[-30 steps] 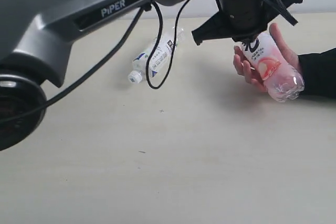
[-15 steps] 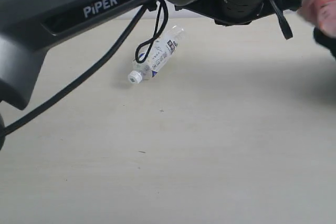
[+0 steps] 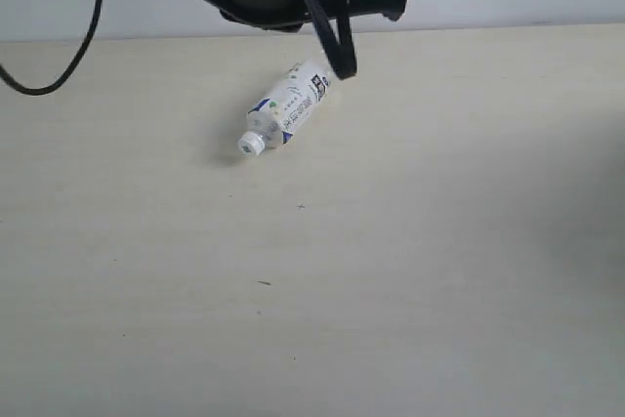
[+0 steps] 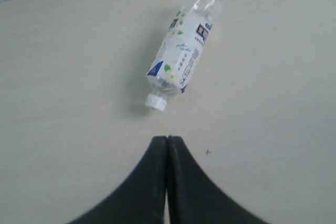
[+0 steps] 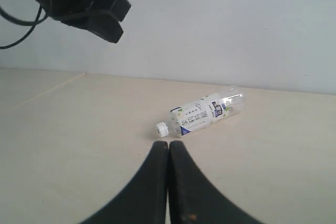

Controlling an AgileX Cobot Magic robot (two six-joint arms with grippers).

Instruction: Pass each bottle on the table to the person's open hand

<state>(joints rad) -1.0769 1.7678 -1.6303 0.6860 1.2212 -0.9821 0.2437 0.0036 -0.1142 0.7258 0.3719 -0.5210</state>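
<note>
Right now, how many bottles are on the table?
1. The bottle lies on its side on the table, toward its far edge. No other bottle shows; some may lie outside the views.

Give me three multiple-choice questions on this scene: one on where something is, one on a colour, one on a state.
1. Where is the bottle?
A. In a gripper
B. Lying on the table
C. Standing in a box

2. What colour is its cap?
A. Black
B. White
C. Red

3. How is the left gripper?
A. Wide open
B. Shut on the bottle
C. Shut and empty

Answers:
1 B, it lies on its side on the bare tabletop.
2 B, the cap shows white in every view.
3 C, the left wrist view shows its jaws pressed together, with the bottle lying apart from them on the table.
</note>
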